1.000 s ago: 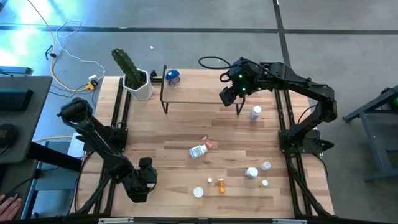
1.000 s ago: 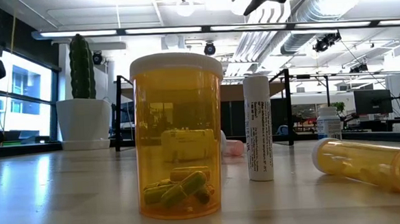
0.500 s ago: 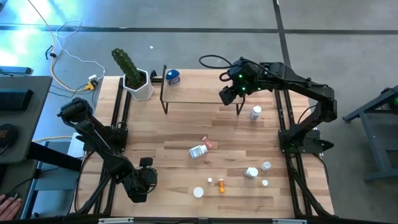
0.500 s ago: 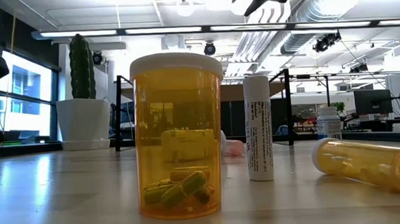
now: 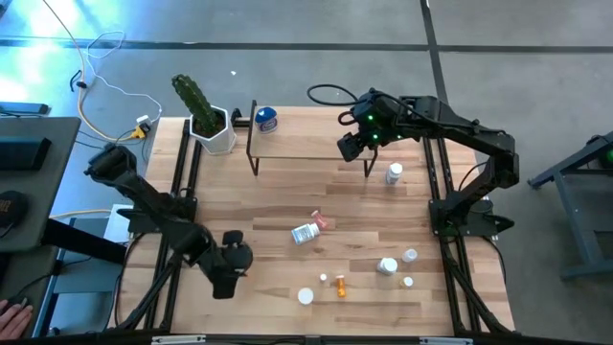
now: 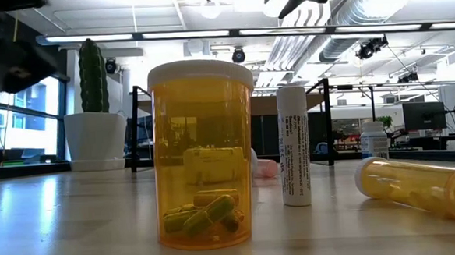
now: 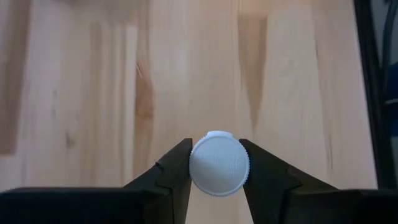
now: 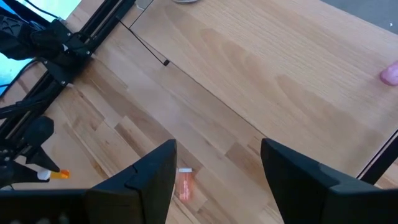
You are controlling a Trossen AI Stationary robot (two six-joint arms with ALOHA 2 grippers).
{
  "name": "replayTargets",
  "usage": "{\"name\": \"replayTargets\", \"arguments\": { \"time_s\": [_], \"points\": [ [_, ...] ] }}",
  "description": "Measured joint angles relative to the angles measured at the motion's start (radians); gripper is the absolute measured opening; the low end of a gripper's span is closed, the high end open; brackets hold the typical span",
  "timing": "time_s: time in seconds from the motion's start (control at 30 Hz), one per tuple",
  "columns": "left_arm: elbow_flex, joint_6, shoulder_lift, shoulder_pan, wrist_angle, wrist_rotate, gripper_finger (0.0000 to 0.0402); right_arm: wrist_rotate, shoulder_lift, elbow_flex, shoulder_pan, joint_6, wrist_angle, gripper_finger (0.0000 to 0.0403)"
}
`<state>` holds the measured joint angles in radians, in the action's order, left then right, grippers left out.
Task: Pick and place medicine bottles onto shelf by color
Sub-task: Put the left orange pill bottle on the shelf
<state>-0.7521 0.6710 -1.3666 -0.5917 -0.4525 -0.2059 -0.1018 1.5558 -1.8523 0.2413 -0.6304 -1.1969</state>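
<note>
My left gripper [image 5: 230, 264] hangs over the table's near left part, shut on a white-capped medicine bottle [image 7: 219, 165]. My right gripper [image 5: 352, 149] stands open above the right end of the shelf [image 5: 306, 144], with nothing between its fingers [image 8: 149, 177]. A blue bottle [image 5: 266, 119] stands on the shelf's left end. White, pink and orange bottles are scattered over the tabletop: a labelled white one [image 5: 305, 233] lying beside a pink one [image 5: 323, 221], an orange one [image 5: 340, 287] near the front, and a white one [image 5: 394, 173] at the right. My left gripper pinches the round white cap [image 7: 194, 167] of the bottle between its two fingers, one on each side of the rim. The fingers come from above, pointing down. The bottle hangs at a tilt, cap up; its body is under the cap.
A green cactus in a white pot [image 5: 213, 129] stands at the far left beside the shelf. Black frame rails [image 5: 182, 182] run along both table sides. Close to the low camera stand an orange bottle [image 6: 204, 156], a white tube [image 6: 294, 147] and a lying orange vial [image 6: 418, 184].
My left gripper has moved toward the table's right and a little toward the far edge, and its arm now shows as a dark blur at the top left of the low view. My right arm has kept still.
</note>
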Motion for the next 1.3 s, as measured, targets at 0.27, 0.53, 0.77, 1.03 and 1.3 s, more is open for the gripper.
{"name": "replayTargets", "arguments": {
  "time_s": [0.27,0.53,0.77,1.03,1.3],
  "points": [
    [0.0,-0.153,0.14,0.186,-0.03,0.074,0.0114,-0.005,0.0,0.0,0.0,0.001,-0.016,0.0224],
    [-0.077,-0.325,0.263,0.355,-0.118,0.074,0.0114,-0.056,0.0,0.0,0.0,-0.002,-0.029,0.0224],
    [-0.207,-0.471,0.288,0.52,-0.237,0.061,0.0115,-0.058,0.001,0.0,0.0,0.001,-0.027,0.0224],
    [-0.335,-0.616,0.287,0.761,-0.329,0.06,0.0115,-0.136,0.001,0.0,0.001,0.0,-0.027,0.0224],
    [-0.449,-0.667,0.261,1.014,-0.338,0.047,0.0115,-0.235,0.001,0.0,0.005,0.0,-0.026,0.0224]
  ]
}}
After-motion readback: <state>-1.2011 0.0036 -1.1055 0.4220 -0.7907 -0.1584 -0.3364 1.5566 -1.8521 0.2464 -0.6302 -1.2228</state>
